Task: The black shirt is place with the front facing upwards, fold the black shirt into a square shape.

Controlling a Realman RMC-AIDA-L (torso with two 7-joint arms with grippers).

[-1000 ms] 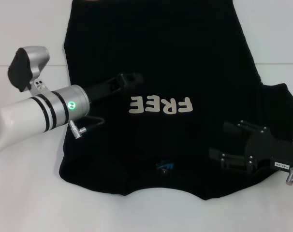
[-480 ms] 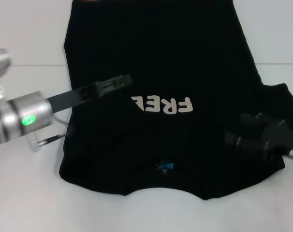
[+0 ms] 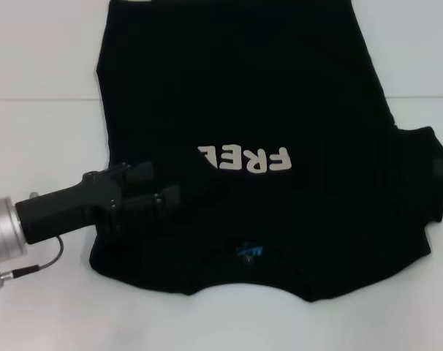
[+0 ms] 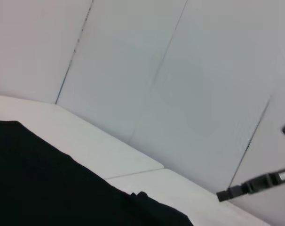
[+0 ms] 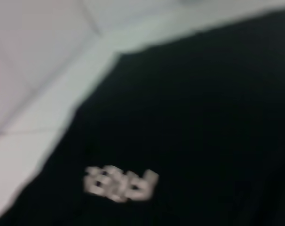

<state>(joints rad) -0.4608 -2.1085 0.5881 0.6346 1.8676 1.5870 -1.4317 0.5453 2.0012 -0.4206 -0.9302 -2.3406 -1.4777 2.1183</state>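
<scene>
The black shirt (image 3: 280,88) lies flat on the white table, collar towards me, with its cream letters (image 3: 243,158) upside down and the small blue neck label (image 3: 248,251) near the front edge. One sleeve (image 3: 426,157) sticks out at the right. My left gripper (image 3: 159,184) reaches in from the left over the shirt's near left part, open, with nothing seen between its fingers. The right gripper is out of the head view. The shirt (image 5: 203,117) and its letters (image 5: 121,183) fill the right wrist view. A corner of the shirt (image 4: 39,183) shows in the left wrist view.
White table (image 3: 31,58) surrounds the shirt on the left, right and front. A seam line crosses the tabletop (image 3: 39,99). In the left wrist view a thin black part with a white tag (image 4: 255,184) hangs before a pale panelled wall (image 4: 133,70).
The left arm has swung up and towards me, from beside the letters to the shirt's near left part. The right arm has pulled back off the shirt's right side and out of the head view.
</scene>
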